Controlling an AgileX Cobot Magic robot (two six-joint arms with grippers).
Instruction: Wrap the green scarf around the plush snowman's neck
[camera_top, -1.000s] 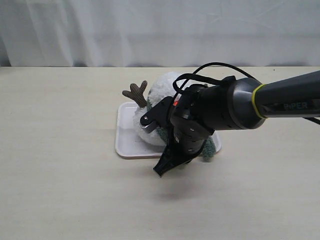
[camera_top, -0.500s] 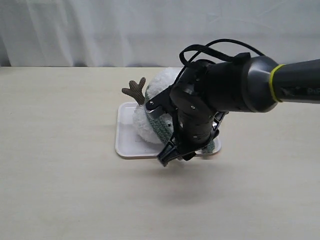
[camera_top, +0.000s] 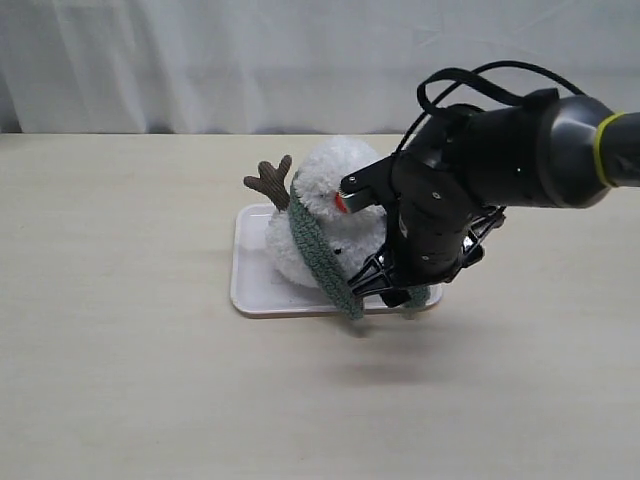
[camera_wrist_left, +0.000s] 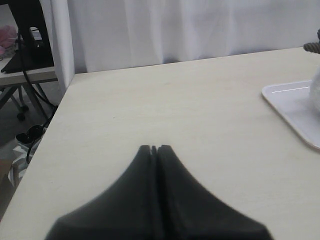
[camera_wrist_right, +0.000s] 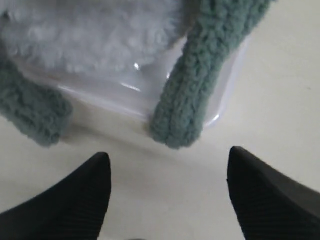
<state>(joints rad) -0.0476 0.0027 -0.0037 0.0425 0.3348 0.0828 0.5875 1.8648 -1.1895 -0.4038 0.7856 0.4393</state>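
The plush snowman (camera_top: 335, 185) is seated on a white tray (camera_top: 250, 285) on the table (camera_top: 130, 380), with the green scarf (camera_top: 318, 255) draped between its head and body and both ends hung over the tray's near edge. The right gripper (camera_wrist_right: 168, 155) is held just beside those ends, fingers spread wide, nothing between them. The left gripper (camera_wrist_left: 155, 148) is seen well apart over bare table, fingers pressed together.

Lab: white curtain (camera_top: 200, 60), pale table (camera_top: 120, 380)
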